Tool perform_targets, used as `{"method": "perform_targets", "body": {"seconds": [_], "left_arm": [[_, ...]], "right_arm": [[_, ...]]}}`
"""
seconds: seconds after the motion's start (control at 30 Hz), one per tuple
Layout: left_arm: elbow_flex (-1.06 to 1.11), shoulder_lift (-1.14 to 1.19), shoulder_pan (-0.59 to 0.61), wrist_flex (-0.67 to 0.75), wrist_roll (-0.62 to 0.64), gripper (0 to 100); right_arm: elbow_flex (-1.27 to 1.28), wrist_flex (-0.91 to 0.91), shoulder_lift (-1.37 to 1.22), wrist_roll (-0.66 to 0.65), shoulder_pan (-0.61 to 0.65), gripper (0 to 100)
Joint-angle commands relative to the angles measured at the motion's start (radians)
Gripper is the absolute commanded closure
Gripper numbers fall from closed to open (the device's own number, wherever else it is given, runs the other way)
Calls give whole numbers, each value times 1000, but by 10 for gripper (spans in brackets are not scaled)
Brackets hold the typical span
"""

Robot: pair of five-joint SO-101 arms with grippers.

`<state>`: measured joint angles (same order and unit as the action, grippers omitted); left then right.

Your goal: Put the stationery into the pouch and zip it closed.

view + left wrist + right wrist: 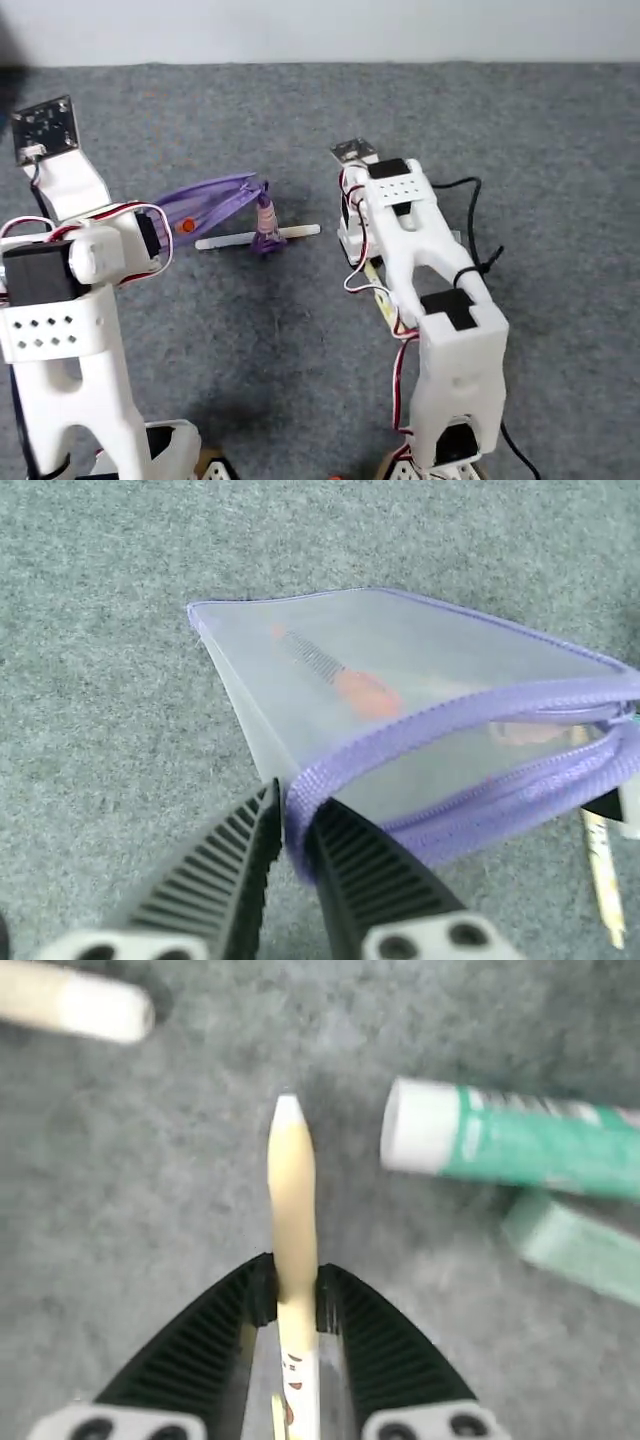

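1. The pouch (pixel 400 680) is thin, translucent film with a purple zip trim. It lies in the left half of the table (pixel 300 380), nearer the far edge than the near one, with its mouth gaping.
2. I judge it light and floppy, likely to slide on the grey cover and to buckle if pushed. The stiffer trim near a corner is the place to take it, not the film.
3. My left gripper (pixel 290 820) is placed there, its jaws almost together and pinched on the trim at one end of the mouth.
4. An orange item (pixel 365 692) shows through the film, already inside.
5. The pencil (pixel 292 1190) is slim, stiff and smooth. I expect it to weigh little but to swivel between the pads if its tip catches the trim.
6. My right gripper (pixel 295 1295) is clamped on its shaft, the jaws apart only by the shaft's width. The tip points out past them above the table.
7. A green-and-white tube (pixel 500 1135) lies on the table near that tip. It is round, so I judge it would roll.
8. A white stick (pixel 255 238) lies just beside the pouch, towards the table's middle.
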<state>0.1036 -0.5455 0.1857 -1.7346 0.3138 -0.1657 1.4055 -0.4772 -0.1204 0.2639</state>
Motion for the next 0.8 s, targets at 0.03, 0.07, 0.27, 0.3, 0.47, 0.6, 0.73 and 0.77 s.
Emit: {"method": "perform_targets", "body": {"seconds": [0.03,0.07,0.27,0.3,0.47,0.6,0.73,0.77], "left_arm": [[-50,-6,-5,-2,6,987],[-50,-5,-5,-2,6,987],[-50,-3,-5,-2,6,987],[-50,-2,-5,-2,8,987],[-50,-2,-5,-2,8,987],[-50,-2,-6,-2,8,987],[-50,-2,-6,-2,8,987],[-50,-2,-6,-2,8,987]], "right_arm": [[-18,151,200,0,-4,991],[-18,183,237,0,-4,991],[-17,343,483,11,4,991],[-17,364,529,21,10,991],[40,389,788,40,59,991],[163,380,1044,44,157,991],[265,269,1264,106,263,991],[288,226,1307,129,291,991]]}}
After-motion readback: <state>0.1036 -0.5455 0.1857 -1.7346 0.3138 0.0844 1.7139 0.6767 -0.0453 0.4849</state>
